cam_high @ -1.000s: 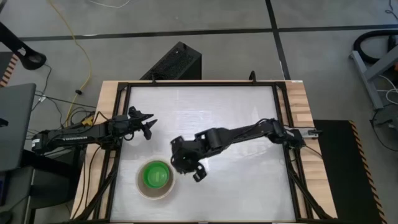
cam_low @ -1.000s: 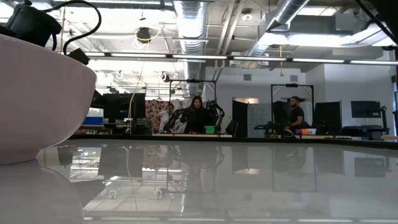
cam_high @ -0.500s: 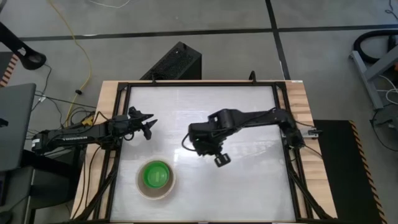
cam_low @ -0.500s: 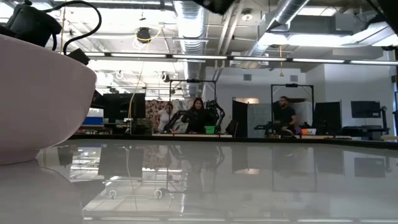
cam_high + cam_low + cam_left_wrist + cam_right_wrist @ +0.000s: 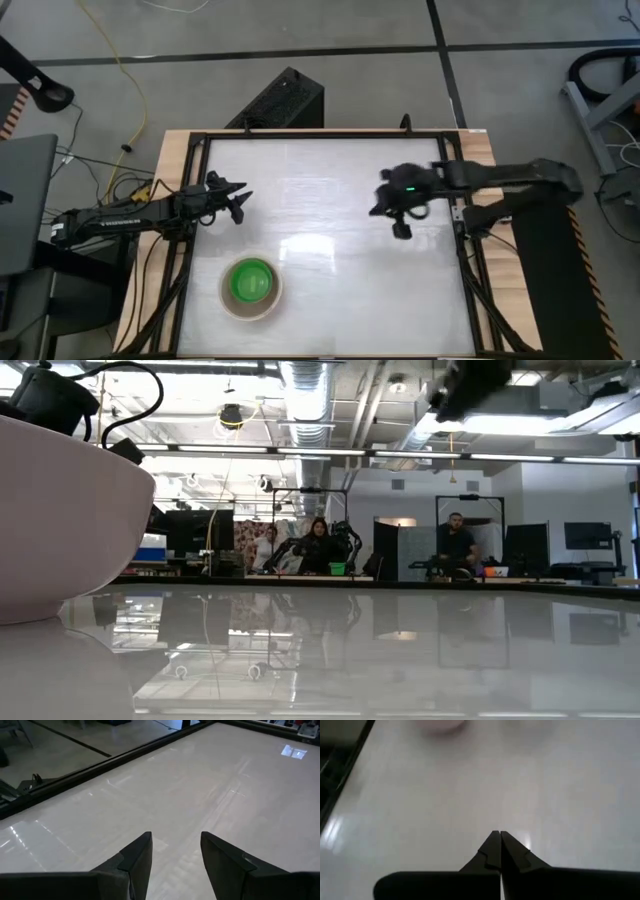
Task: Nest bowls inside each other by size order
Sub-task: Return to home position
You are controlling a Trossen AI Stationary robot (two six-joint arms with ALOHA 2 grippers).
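A bright green bowl (image 5: 250, 282) sits inside a cream-white bowl (image 5: 229, 303) near the table's front left; the stack rests on its base. The cream bowl's wall fills the left of the low view (image 5: 60, 520) and shows blurred in the right wrist view (image 5: 442, 725). No grey-beige or light blue bowl shows apart from these. My left gripper (image 5: 240, 203) (image 5: 175, 845) is open and empty at the table's left, beyond the stack. My right gripper (image 5: 401, 229) (image 5: 500, 839) is shut and empty above the table's right half, far from the bowls.
A black frame (image 5: 458, 200) runs around the white table top. My right arm shows at the top of the low view (image 5: 480, 380). People stand at desks in the room behind (image 5: 318, 545).
My right gripper has gone from beside the bowl stack toward the table's right edge and somewhat toward the far edge, drawing its arm back. The bowls have stayed where they were.
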